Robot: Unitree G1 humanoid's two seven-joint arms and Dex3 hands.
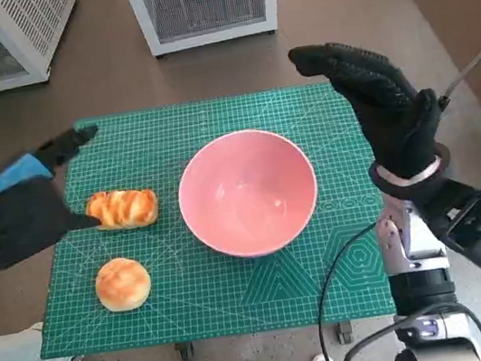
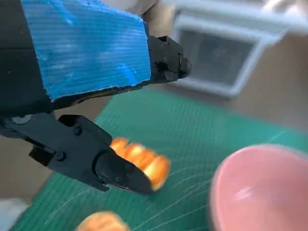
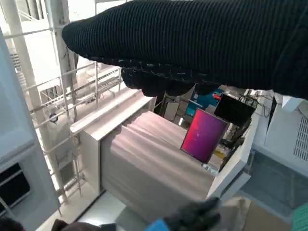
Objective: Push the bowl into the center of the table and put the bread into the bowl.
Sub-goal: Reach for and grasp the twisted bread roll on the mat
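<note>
While left hand [image 1: 17, 211] is hovering with fingers apart, holding nothing, beside braided bread [image 1: 122, 208] | right hand [image 1: 379, 103] is raised, fingers extended, empty | bread is lying lengthwise left-right, near bowl [image 1: 248, 192]

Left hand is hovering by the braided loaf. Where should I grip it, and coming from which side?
Probably across the middle of the braided loaf, from above. It lies flat on the green mat, long axis running toward the pink bowl, so its two long sides are free for fingers. The left hand is already at its outer end, open. The round bun sits apart, nearer the robot.
</note>
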